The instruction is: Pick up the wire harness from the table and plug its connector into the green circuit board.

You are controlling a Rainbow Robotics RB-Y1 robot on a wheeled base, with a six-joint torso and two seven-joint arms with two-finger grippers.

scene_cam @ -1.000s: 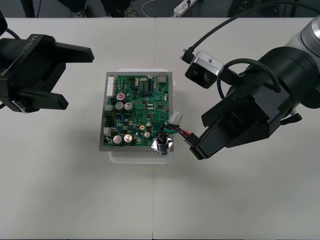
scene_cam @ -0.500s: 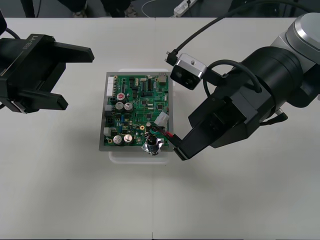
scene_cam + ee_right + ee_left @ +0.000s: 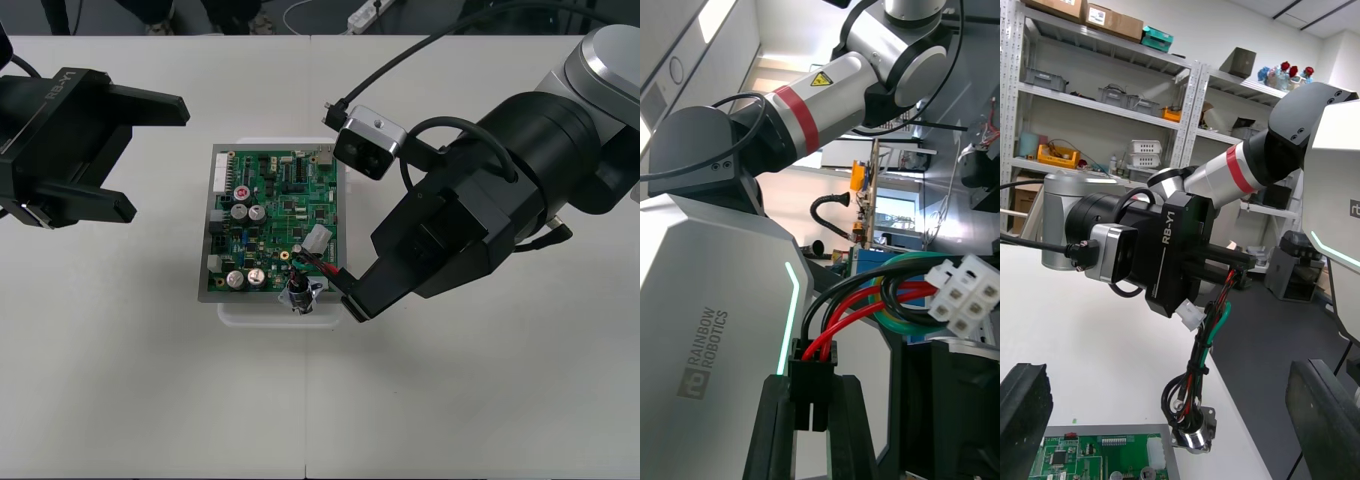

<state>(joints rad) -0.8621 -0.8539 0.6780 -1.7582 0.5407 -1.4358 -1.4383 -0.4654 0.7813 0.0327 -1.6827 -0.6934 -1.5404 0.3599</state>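
Note:
The green circuit board (image 3: 270, 215) lies on its white base (image 3: 262, 313) mid-table. My right gripper (image 3: 352, 298) hovers over the board's front right corner, shut on the harness's small black plug (image 3: 812, 373). From the plug, red, black and green wires (image 3: 881, 298) loop to a white connector (image 3: 318, 240) above the board. The round metal socket (image 3: 299, 294) dangles over the board's front edge; from the left wrist it hangs lowest (image 3: 1193, 436). My left gripper (image 3: 150, 155) waits open, left of the board.
Pale table surface (image 3: 450, 400) stretches in front of and to both sides of the board. A power strip and cables (image 3: 365, 14) lie on the dark floor beyond the far edge.
My right gripper has carried the harness leftward, from beside the board's right edge to over its front right corner. The left arm has stayed still.

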